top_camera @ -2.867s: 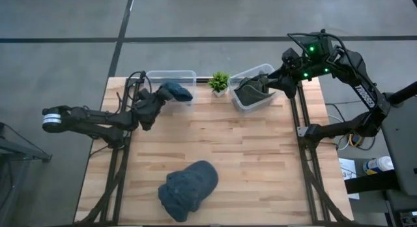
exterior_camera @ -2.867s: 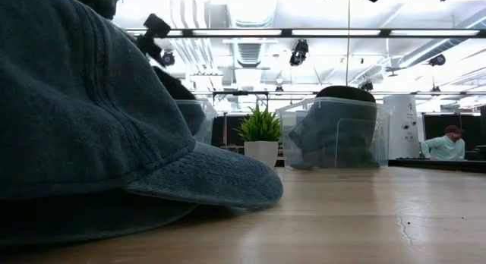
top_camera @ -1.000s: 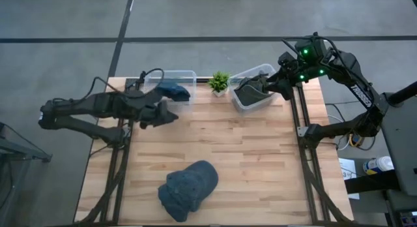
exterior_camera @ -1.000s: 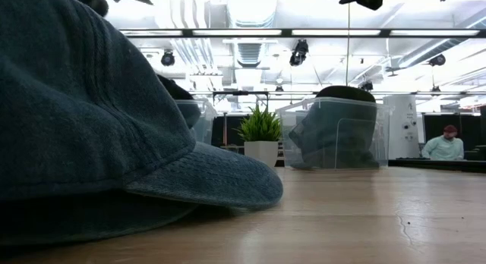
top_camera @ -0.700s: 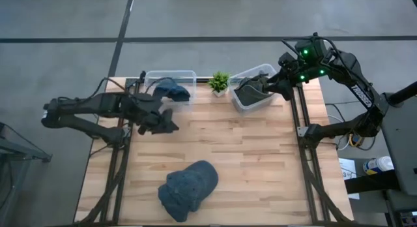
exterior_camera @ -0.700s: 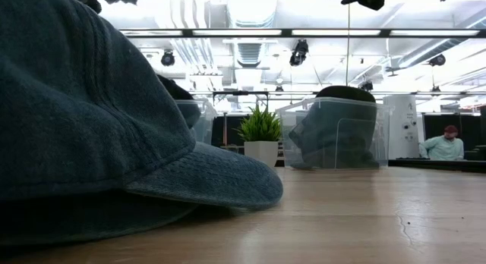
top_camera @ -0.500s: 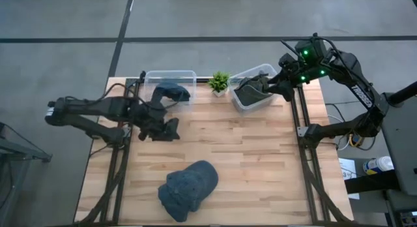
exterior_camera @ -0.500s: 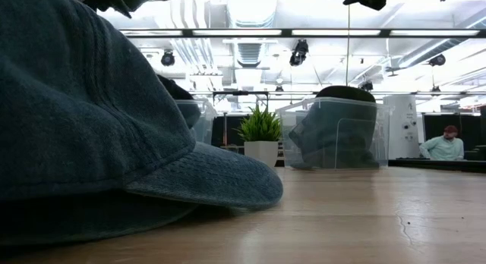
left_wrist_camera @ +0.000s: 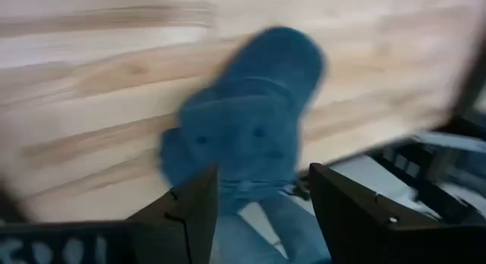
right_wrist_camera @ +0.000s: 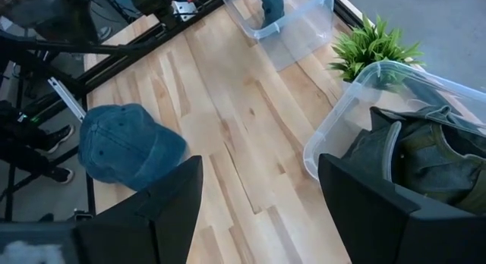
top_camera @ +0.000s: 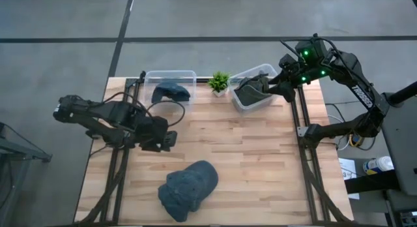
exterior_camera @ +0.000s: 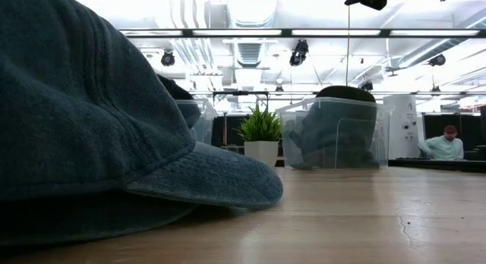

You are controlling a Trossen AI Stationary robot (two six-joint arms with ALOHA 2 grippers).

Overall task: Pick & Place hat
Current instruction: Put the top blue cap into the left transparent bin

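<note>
Hats: 3 total. 1 blue denim cap loose on the table, near front edge, fills the low view's foreground.
Bins: 2 clear plastic, both at far edge of table. Left bin has 1 dark blue hat inside. Right bin sits tilted, has 1 dark grey-green hat inside.
Plant: 1 small potted green plant, between the 2 bins, white pot seen in low view.
Arms: 2.
Left end effector: over left-mid table, between left bin and denim cap, fingers wide apart, nothing in them; wrist cam looks down on denim cap, not touching it.
Right end effector: at far right, just by right bin's rim, fingers spread, empty; its wrist cam shows right bin, plant, left bin and denim cap farther off.
Room: 1 person seated far bkgd at right, low view only.
</note>
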